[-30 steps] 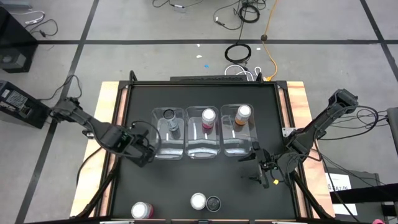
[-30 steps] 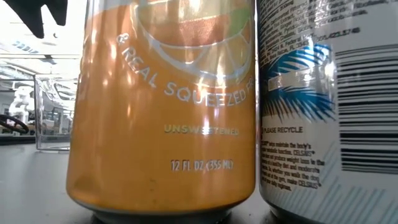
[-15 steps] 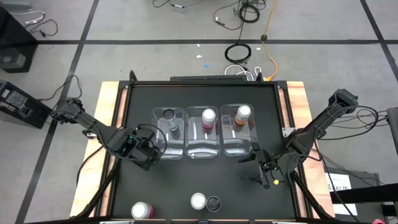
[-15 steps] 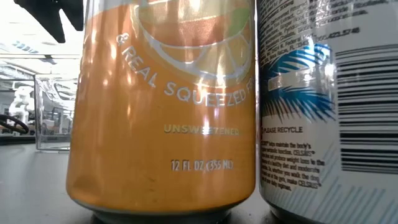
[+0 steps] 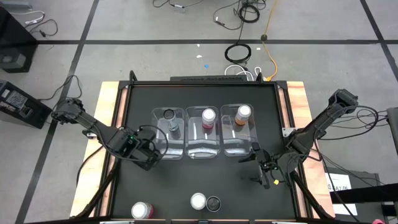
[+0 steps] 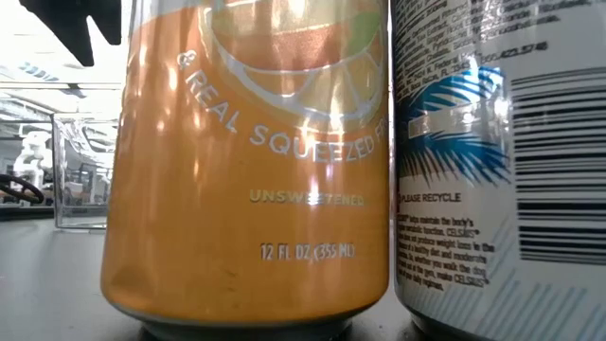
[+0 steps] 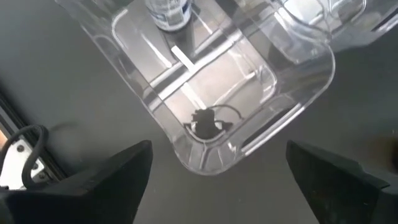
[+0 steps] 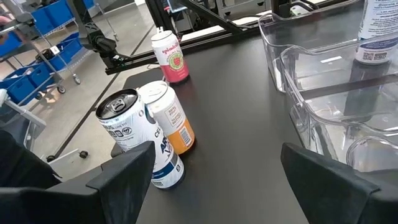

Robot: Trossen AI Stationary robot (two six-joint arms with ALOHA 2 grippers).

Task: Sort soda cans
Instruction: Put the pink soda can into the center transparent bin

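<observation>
the orange can and black-and-white can stand touching at the near table edge, long axes vertical, tops up. grabbing one could knock the other over. right gripper and left gripper are both wide open, holding nothing.

Two dark jointed arms trail black cables; each hand has wedge-shaped fingers.
</observation>
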